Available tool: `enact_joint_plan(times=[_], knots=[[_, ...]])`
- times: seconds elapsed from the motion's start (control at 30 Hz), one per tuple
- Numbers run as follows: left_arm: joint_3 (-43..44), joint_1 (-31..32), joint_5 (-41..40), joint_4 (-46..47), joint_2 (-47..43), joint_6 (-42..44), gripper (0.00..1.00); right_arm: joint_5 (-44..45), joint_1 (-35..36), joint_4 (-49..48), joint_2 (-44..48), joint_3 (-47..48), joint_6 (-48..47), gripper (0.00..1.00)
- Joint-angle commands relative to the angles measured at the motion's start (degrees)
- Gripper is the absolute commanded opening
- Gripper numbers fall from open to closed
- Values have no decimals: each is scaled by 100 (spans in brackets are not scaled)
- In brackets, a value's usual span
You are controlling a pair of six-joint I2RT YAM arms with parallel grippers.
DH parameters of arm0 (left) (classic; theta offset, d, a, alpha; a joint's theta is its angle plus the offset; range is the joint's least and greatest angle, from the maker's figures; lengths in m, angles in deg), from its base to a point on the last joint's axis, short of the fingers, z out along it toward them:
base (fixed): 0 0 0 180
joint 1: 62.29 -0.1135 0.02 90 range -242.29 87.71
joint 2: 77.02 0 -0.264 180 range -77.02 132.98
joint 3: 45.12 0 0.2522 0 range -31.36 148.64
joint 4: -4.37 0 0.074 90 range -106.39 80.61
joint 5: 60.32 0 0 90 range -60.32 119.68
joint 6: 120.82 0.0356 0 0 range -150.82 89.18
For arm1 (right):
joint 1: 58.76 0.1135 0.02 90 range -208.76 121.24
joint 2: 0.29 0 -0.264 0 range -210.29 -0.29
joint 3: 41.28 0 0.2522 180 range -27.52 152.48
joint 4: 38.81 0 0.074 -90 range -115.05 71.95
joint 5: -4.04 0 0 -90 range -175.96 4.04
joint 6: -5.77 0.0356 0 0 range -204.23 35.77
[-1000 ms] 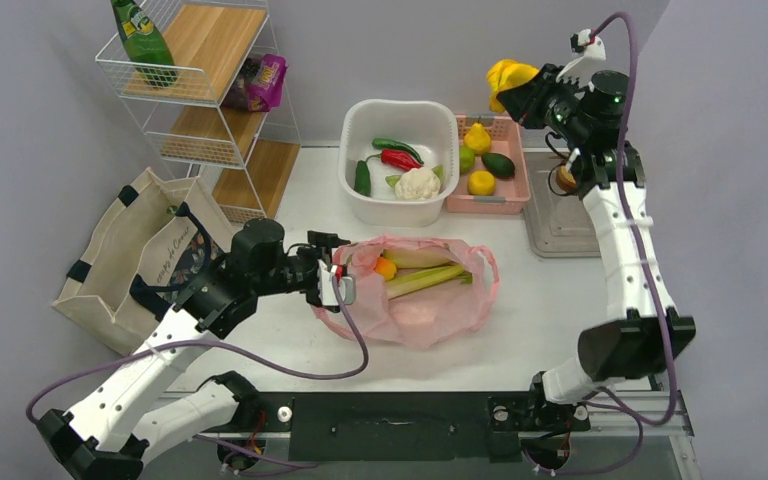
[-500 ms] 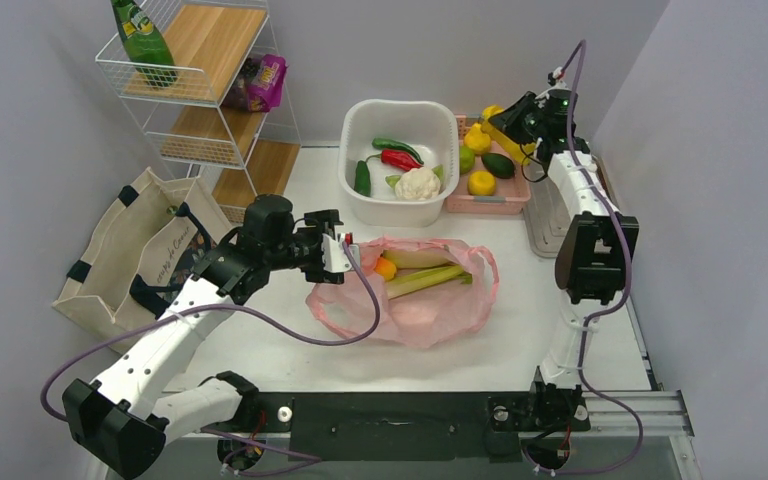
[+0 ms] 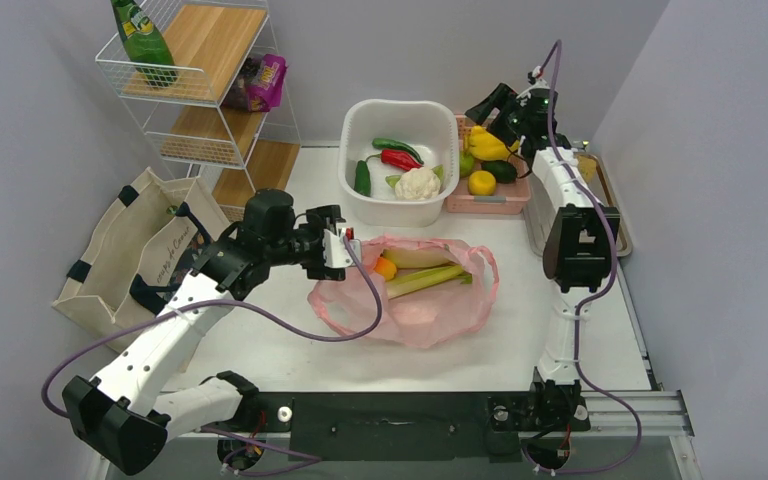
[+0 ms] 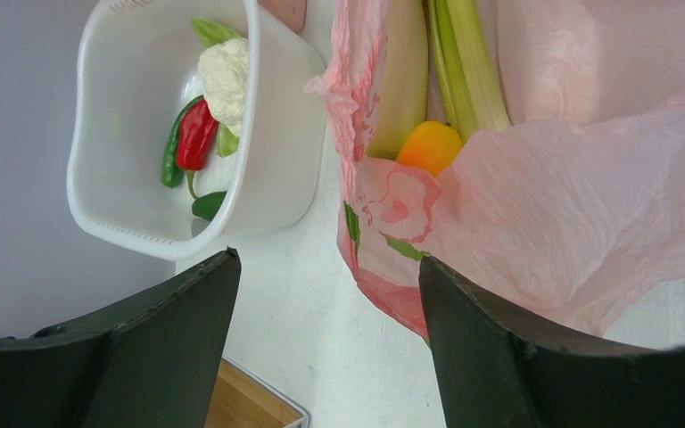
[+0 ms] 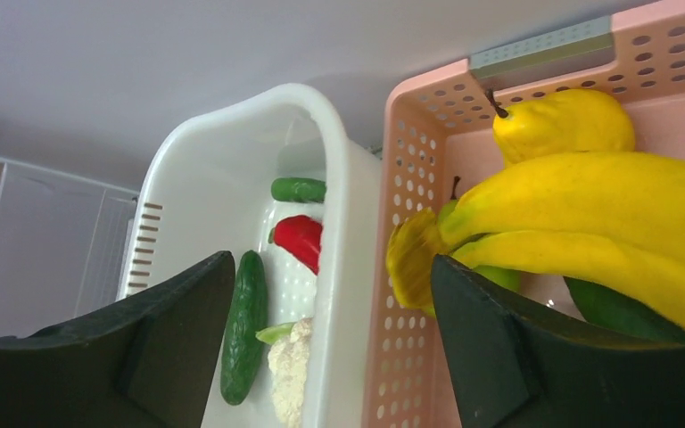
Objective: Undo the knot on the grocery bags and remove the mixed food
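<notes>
Thin translucent pink plastic bag (image 3: 430, 310) lies slumped mid-worktop (image 3: 500, 350), mouth gaping. Round orange fruit (image 3: 387, 268) and pale-green leafy stalk (image 3: 425, 279) show inside. Left hand (image 3: 343, 252) sits at the bag's left rim, fingers spread, gripping nothing; contact with the film unclear from above.

Far side: yellow bananas (image 5: 589, 196) lie in pink perforated basket (image 3: 485, 203). Right hand (image 5: 332, 260) is just above, fingers spread, released.

Half a second earlier that hand carried the bananas over the basket. Left hand barely shifted.

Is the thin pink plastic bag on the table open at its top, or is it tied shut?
Open: the thin pink plastic bag has a spread mouth, showing the orange fruit and pale-green leafy stalk inside.
</notes>
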Motion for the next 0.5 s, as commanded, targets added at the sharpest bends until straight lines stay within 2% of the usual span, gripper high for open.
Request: enact_joint_plan(times=[0.0,0.13,0.23,0.3,0.47], knots=[[355,182,338,-14,-97,-222,71,-195,102,-8,949,-166,-464,77],[555,595,376,27,-25,-486,63,-355,162,408,1928,-851,-1110,77],[750,884,422,-130,204,-592,48,-485,354,1059,2792,-1331,-2048,77],[782,1083,456,-199,367,-567,40,-482,558,1819,3320,-1634,-2682,77],[736,1622,-43,21,947,-493,23,-425,960,2556,4304,-2737,-3472,76]])
